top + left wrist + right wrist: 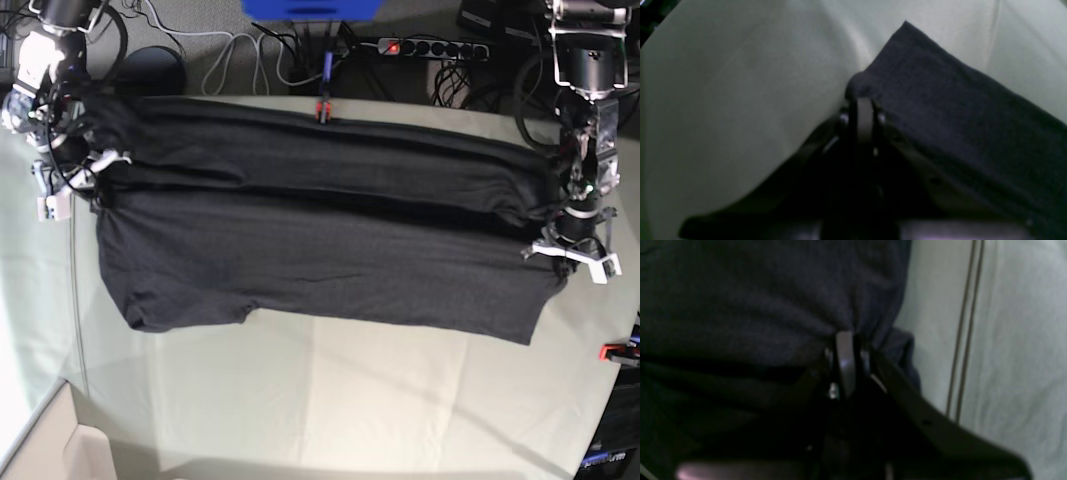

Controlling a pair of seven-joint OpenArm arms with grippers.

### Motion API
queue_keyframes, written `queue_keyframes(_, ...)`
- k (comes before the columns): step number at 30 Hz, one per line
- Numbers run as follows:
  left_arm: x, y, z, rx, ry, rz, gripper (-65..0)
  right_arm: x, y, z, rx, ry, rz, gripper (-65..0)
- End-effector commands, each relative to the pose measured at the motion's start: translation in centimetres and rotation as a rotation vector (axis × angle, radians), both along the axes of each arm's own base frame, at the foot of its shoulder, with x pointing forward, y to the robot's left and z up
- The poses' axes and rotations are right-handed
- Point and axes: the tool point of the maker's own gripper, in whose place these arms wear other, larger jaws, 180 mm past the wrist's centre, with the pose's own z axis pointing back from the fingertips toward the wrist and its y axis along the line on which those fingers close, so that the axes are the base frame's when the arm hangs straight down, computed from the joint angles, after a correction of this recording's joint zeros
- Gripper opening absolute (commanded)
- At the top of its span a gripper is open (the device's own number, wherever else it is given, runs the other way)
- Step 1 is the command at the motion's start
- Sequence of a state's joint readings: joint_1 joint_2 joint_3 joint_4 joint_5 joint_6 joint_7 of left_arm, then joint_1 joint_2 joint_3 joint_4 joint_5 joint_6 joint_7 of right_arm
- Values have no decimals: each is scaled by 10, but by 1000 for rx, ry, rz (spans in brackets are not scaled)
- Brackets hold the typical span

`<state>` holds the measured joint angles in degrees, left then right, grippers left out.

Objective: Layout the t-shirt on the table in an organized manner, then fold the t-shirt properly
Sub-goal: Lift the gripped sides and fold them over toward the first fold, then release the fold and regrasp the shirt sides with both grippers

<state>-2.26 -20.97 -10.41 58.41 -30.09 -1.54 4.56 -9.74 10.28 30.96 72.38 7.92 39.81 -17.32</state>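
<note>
The dark charcoal t-shirt (320, 230) lies stretched sideways across the table (350, 400), with a long fold ridge running along its upper half. At the right end my left gripper (570, 258) is shut on the shirt's edge; the left wrist view shows its fingertips (863, 100) pinching a bunched bit of the t-shirt (957, 110) above the table (723, 100). At the shirt's left end is my right gripper (88, 185). In the right wrist view it (846, 336) is shut on gathered fabric of the t-shirt (756, 306), above the table (1007, 340).
A red-orange clamp (322, 110) sits at the table's far edge just above the shirt, another clamp (615, 350) at the right edge. Cables and a power strip (430, 47) lie behind the table. The table's front half is bare cloth with creases.
</note>
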Motion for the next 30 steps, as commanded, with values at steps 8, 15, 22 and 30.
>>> queue_keyframes(8,9,7,16,28,-41,-2,-572,10,-8,14,-16,-52,0,-648)
queue_keyframes(15,6,5,9,3,16,-9,-387,9,-9,14,-18,-50,0,-485)
queue_keyframes(22,9,21,24,-8,-33,44,-379,15,-24,48,-79,-135,-25,-360)
queue_keyframes(30,41,31,69,4,-147,64,-379,28,-38,69,-90,-205,-85,-348)
